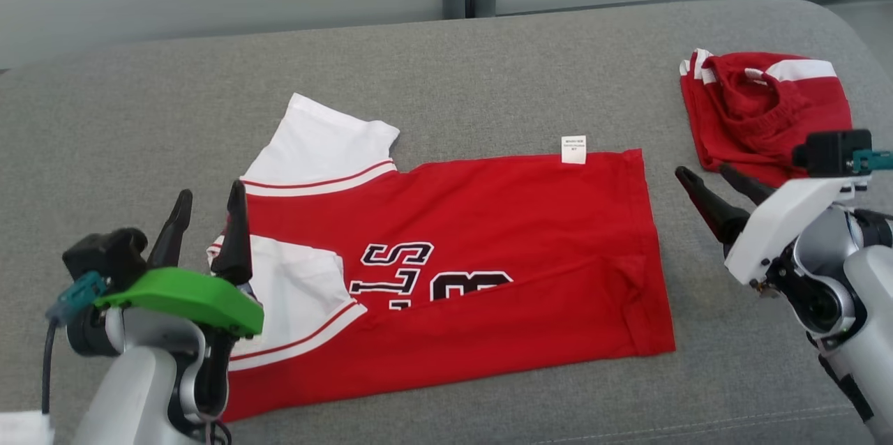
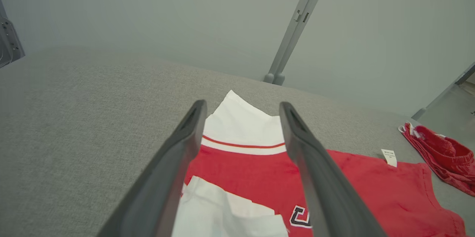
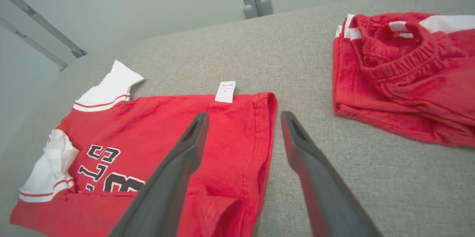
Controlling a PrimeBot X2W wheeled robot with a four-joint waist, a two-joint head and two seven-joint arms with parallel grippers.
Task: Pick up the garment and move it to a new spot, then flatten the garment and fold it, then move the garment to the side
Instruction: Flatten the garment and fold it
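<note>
Shirt [image 1: 488, 222] lies flat mid-worktop [image 1: 488, 61], folded lengthwise: white sleeves toward the left, hem toward the right, near edge flipped up over the lower half of the black print. A white label [image 1: 573, 149] sticks out at the far edge.

Left gripper [image 1: 211, 190] is at the sleeve end with its jaws apart and nothing between them. Can't tell from the head view if it touches cloth. The left wrist view puts the far white sleeve [image 2: 245, 125] between its fingers [image 2: 174, 166], with the gripper above the fabric.

Right gripper [image 1: 703, 170] is off the hem end, jaws spread and empty, over bare worktop in the head view. The right wrist view adds that one finger [image 3: 178, 162] overlaps the shirt's red body and the other sits over grey worktop.

Red shorts [image 1: 753, 110] are bunched far right, well apart from the shirt. The right wrist view resolves their elastic waistband [image 3: 404, 62]; the left wrist view catches just their edge.
</note>
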